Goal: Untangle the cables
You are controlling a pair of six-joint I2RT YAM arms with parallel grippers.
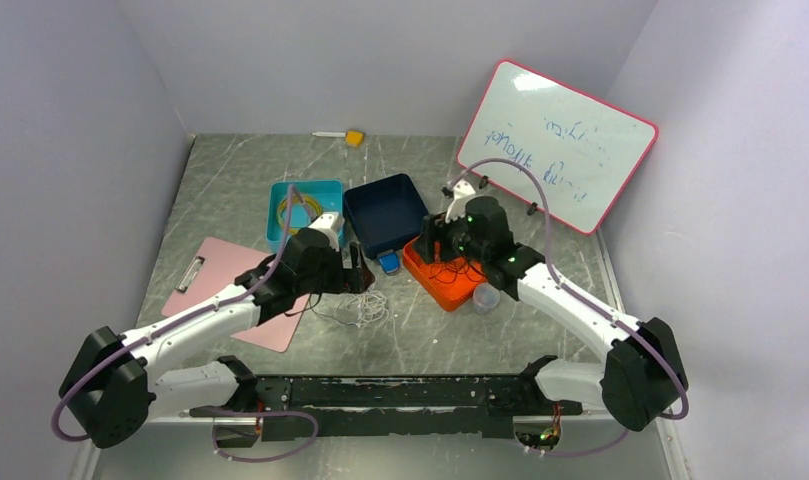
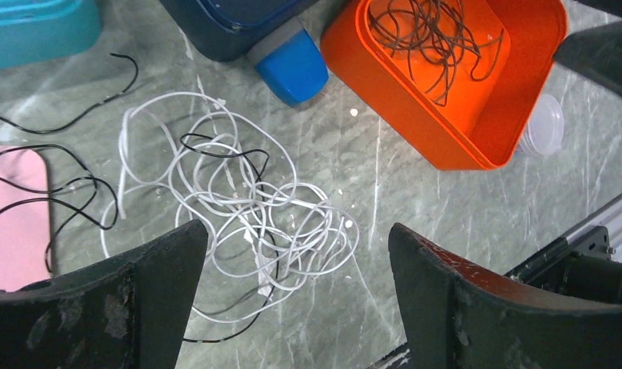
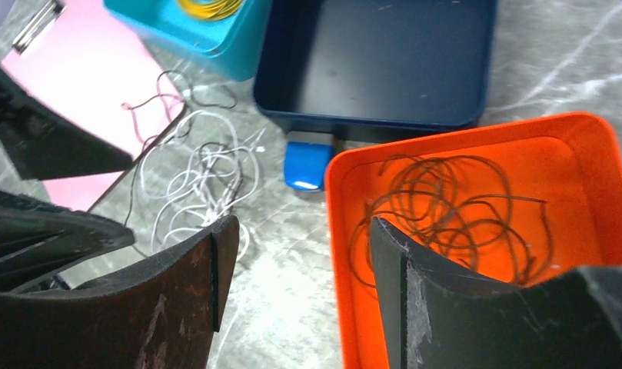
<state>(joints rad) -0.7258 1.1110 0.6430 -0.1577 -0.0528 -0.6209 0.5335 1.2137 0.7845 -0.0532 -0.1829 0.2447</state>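
On the tabletop (image 1: 420, 330) the white cables (image 2: 246, 207) lie tangled, dark cables (image 3: 446, 207) coiled inside the orange tray (image 3: 337, 231) — apparently sorted by colour. Left tool (image 2: 296, 232) hangs spread above the white heap, right tool (image 3: 301, 227) spread over the tray.

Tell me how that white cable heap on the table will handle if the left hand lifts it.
Probably floppy: the white cable lies in loose, sprawling loops, so it would sag and trail. Likely light, being so thin. The black wire crossing through its loops may get dragged up with it.
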